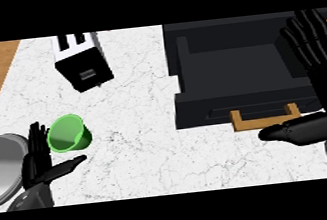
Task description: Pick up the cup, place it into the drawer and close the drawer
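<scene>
One round green cup, marble counter

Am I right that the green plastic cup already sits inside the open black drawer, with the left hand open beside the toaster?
Not quite. The head view shows the green plastic cup on the white marble counter, not in the open black drawer. The left hand is open right next to the cup; the black toaster stands farther up the counter.

No readable text, label, brand, number or sign is showing on anything in the head view.
</scene>
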`<state>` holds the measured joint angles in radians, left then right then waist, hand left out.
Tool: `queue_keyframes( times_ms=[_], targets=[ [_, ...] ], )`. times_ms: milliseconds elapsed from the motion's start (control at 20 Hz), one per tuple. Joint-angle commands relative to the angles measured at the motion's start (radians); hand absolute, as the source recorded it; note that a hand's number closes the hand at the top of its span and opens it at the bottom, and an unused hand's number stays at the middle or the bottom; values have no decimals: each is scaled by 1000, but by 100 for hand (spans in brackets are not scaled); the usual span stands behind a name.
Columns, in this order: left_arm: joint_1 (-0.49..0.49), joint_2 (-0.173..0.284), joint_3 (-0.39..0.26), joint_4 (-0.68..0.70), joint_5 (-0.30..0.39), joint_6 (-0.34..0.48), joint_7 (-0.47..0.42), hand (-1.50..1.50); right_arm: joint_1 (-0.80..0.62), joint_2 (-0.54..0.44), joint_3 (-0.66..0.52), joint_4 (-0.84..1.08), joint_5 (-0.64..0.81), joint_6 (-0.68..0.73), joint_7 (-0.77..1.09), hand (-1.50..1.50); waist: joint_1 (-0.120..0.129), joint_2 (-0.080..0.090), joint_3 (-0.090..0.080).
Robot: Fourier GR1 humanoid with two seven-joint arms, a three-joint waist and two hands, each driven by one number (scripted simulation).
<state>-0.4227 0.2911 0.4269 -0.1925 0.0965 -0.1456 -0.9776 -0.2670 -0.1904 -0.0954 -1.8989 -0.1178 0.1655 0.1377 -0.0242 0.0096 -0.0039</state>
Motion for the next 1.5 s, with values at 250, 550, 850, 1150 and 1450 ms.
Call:
queue_keyframes(
  times_ms=[250, 550, 850, 1150, 1450],
  targets=[
    [-48, -2, -9, 50, -22, -10, -48, -150, -22, -10, -19, 1, -14, 2, 16, -150, -8, 2, -1],
    [-36, -4, -11, 48, -17, -121, -59, -150, 9, -8, -28, 16, -19, 17, -22, -150, -6, 1, 0],
    [-65, -32, -23, -9, -28, -116, -132, 150, -4, -11, -12, 44, 7, 18, -20, -150, -7, 5, -1],
    [-68, -37, 5, -58, -40, 192, -229, 150, -73, -30, -36, 81, 5, 9, -3, -150, -2, 7, -1],
    [-94, -128, 18, -75, -12, 86, -290, 150, -48, -37, -62, 30, -39, 19, 16, -150, -6, 0, 0]
  ],
)
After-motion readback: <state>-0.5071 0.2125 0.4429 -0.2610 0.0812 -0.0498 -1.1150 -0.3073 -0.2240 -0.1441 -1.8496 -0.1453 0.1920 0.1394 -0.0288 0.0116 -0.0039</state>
